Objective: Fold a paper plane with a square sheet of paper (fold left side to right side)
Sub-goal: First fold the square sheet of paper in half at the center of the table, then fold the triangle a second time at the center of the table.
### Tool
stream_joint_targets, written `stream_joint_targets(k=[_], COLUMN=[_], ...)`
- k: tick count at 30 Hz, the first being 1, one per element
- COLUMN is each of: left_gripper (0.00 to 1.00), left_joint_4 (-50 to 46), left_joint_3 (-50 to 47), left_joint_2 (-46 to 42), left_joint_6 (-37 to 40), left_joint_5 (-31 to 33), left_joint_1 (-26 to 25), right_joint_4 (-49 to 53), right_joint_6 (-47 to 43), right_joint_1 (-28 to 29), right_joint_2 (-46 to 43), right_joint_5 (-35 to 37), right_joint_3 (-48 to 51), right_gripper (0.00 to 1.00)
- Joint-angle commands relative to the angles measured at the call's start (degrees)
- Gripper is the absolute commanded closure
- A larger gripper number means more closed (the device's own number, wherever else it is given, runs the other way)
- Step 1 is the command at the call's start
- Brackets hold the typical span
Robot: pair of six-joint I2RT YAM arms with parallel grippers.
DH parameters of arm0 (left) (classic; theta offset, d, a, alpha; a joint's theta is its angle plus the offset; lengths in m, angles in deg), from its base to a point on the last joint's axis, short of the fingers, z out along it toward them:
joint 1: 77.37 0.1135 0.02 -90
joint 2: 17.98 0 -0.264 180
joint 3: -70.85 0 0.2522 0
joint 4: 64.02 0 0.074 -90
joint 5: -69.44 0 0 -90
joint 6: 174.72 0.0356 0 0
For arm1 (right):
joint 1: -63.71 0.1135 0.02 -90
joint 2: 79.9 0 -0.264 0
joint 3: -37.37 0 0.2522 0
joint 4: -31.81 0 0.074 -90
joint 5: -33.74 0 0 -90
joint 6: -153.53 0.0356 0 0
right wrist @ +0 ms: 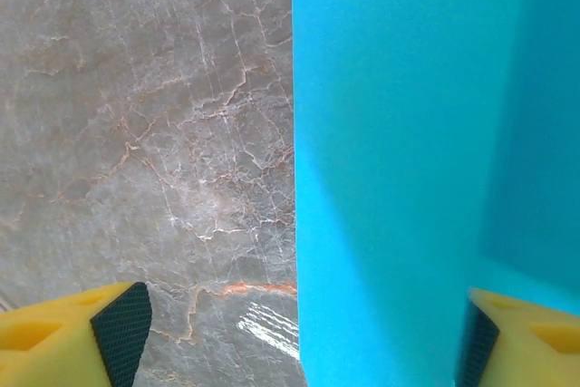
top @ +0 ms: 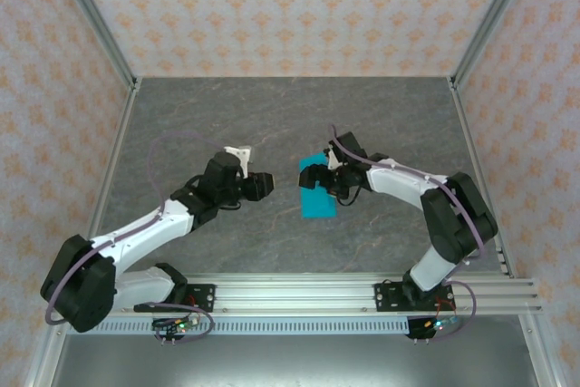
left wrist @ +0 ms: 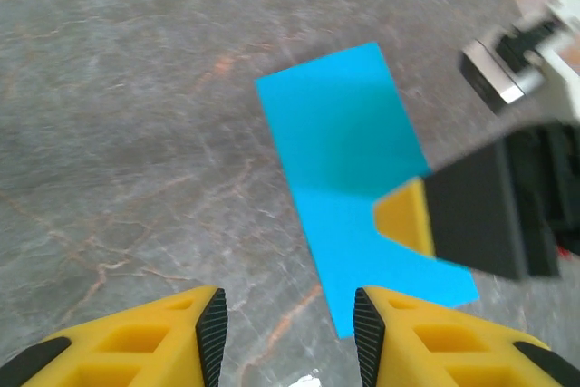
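The cyan-blue sheet of paper (top: 317, 193) lies flat on the grey table as a narrow upright rectangle about half as wide as it is long; it has no pointed plane shape. My right gripper (top: 330, 178) hovers low over its upper left part, open wide. In the right wrist view the paper (right wrist: 408, 160) runs up the right half, with the right gripper (right wrist: 299, 337) straddling its straight left edge; one fingertip is over the table, the other over the paper. My left gripper (top: 268, 185) stands open to the paper's left, apart from it. The left wrist view has the paper (left wrist: 349, 142) ahead of the left gripper (left wrist: 290, 324).
The marble-patterned table (top: 227, 124) is bounded by metal posts and patterned walls. The right arm's black and yellow finger (left wrist: 408, 217) overlaps the paper's near right side in the left wrist view. An aluminium rail (top: 362, 292) carries both arm bases at the near edge.
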Motion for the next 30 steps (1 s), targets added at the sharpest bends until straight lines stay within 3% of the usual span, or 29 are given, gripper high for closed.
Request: stream_joint_targets(k=[1, 7, 12, 23, 30], left_gripper=[0.55, 0.51, 0.47, 0.39, 0.36], left_joint_4=[-0.5, 0.0, -2.2, -10.9, -21.0], left_joint_3=[-0.2, -0.4, 2.5, 20.7, 33.2], left_joint_2=[-2.0, -2.1, 0.8, 23.2, 35.7], left_joint_6=[4.5, 6.7, 10.1, 13.2, 12.1], left_joint_5=[0.9, 3.1, 9.4, 21.0, 29.5], left_joint_1=[-4.0, -11.3, -19.4, -29.7, -32.3], right_joint_4=[-0.4, 3.3, 5.4, 7.2, 7.4], right_joint_6=[-1.5, 0.1, 2.7, 4.3, 4.5], right_joint_1=[-1.1, -2.5, -4.5, -4.8, -4.8], right_joint_2=[-0.6, 1.0, 2.8, 6.0, 6.4], right_joint_5=[-3.6, -5.2, -5.3, -6.3, -6.4], right_joint_3=[-1.3, -4.2, -6.6, -10.8, -10.7], right_gripper=[0.16, 0.33, 0.41, 0.43, 0.43])
